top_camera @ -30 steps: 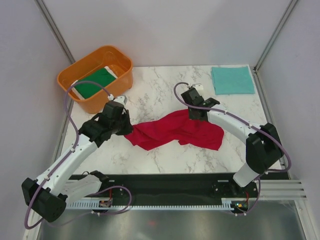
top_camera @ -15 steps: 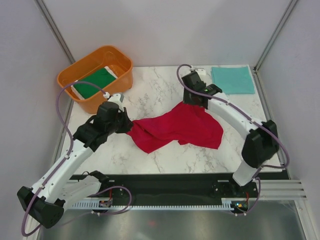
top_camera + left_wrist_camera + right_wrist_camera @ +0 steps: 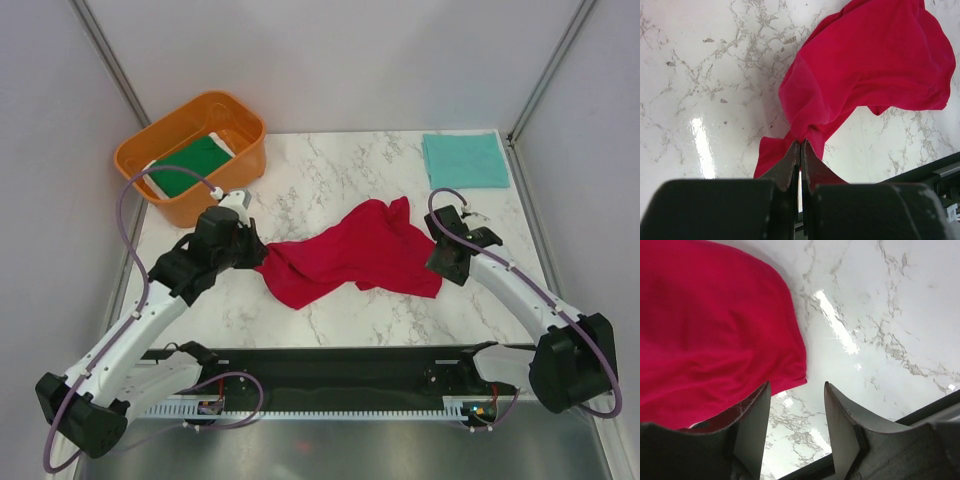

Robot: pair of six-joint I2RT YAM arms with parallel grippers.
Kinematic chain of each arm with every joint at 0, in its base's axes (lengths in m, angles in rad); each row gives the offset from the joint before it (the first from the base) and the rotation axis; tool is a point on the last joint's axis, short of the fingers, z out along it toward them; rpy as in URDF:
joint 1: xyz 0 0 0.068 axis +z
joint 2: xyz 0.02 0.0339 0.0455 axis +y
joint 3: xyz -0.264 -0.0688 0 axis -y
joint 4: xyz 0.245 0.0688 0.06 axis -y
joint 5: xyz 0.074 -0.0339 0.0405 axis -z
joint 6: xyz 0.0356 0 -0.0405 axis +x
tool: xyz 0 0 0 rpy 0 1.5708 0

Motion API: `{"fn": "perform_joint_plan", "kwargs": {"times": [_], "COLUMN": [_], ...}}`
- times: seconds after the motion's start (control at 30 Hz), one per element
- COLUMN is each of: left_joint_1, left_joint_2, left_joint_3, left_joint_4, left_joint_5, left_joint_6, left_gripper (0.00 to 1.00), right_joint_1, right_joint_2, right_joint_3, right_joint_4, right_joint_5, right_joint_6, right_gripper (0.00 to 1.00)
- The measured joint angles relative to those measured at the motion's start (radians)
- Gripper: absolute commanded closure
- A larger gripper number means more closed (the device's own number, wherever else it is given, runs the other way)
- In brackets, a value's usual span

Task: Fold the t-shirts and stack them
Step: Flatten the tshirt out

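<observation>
A bright red t-shirt [image 3: 360, 250] lies crumpled across the middle of the marble table. My left gripper [image 3: 262, 256] is shut on its bunched left end; in the left wrist view the jaws [image 3: 800, 143] pinch red cloth [image 3: 865, 65]. My right gripper [image 3: 434, 266] hovers open by the shirt's right corner. In the right wrist view its fingers [image 3: 796, 385] stand apart over bare marble, with the red hem [image 3: 715, 330] beside the left finger. A teal t-shirt [image 3: 465, 160] lies folded at the back right. A dark green t-shirt [image 3: 190, 166] rests in the tub.
The orange plastic tub [image 3: 238, 112] stands at the back left corner. The black base rail [image 3: 340, 375] runs along the table's near edge. Grey walls close in the back and both sides. Bare marble [image 3: 320, 170] lies between tub and teal shirt.
My right gripper opened and let go of the red shirt's far edge, then swung nearer and right to the shirt's right corner. The released cloth dropped. The left arm barely moved.
</observation>
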State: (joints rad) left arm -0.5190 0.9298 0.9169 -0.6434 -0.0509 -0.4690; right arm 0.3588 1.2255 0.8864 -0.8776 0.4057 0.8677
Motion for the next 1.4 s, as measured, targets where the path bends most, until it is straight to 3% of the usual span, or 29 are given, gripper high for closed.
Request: {"fn": "perform_joint_plan", "kwargs": {"times": [0.6, 0.63, 0.73, 0.77, 0.83, 1.0, 1.17, 1.4], "left_joint_1": [0.000, 0.000, 0.000, 0.000, 0.000, 0.000, 0.000, 0.000], "left_joint_2": [0.032, 0.034, 0.035, 0.034, 0.031, 0.000, -0.062, -0.137], "left_joint_3": [-0.005, -0.005, -0.005, -0.005, -0.005, -0.004, 0.068, 0.330], "left_joint_4": [0.027, 0.028, 0.030, 0.031, 0.032, 0.032, -0.007, -0.074], "left_joint_5": [0.003, 0.003, 0.000, 0.000, 0.002, 0.019, 0.066, 0.129], "left_joint_6": [0.002, 0.004, 0.007, 0.007, 0.007, 0.007, 0.008, 0.026], "left_gripper": [0.98, 0.98, 0.98, 0.98, 0.98, 0.98, 0.98, 0.98], "right_joint_1": [-0.041, -0.041, -0.041, -0.041, -0.041, -0.041, -0.041, -0.041], "right_joint_2": [0.058, 0.064, 0.076, 0.077, 0.072, -0.002, -0.187, -0.444], "right_joint_3": [-0.237, -0.237, -0.237, -0.237, -0.237, -0.232, -0.100, 0.323], "right_joint_4": [0.206, 0.220, 0.243, 0.250, 0.259, 0.247, 0.087, -0.056], "right_joint_5": [-0.074, -0.071, -0.065, -0.058, -0.043, -0.022, 0.013, 0.043], "right_joint_6": [0.106, 0.106, 0.101, 0.097, 0.089, 0.069, 0.032, -0.025], "right_gripper": [0.50, 0.52, 0.71, 0.85, 1.00, 1.00, 1.00, 1.00]}}
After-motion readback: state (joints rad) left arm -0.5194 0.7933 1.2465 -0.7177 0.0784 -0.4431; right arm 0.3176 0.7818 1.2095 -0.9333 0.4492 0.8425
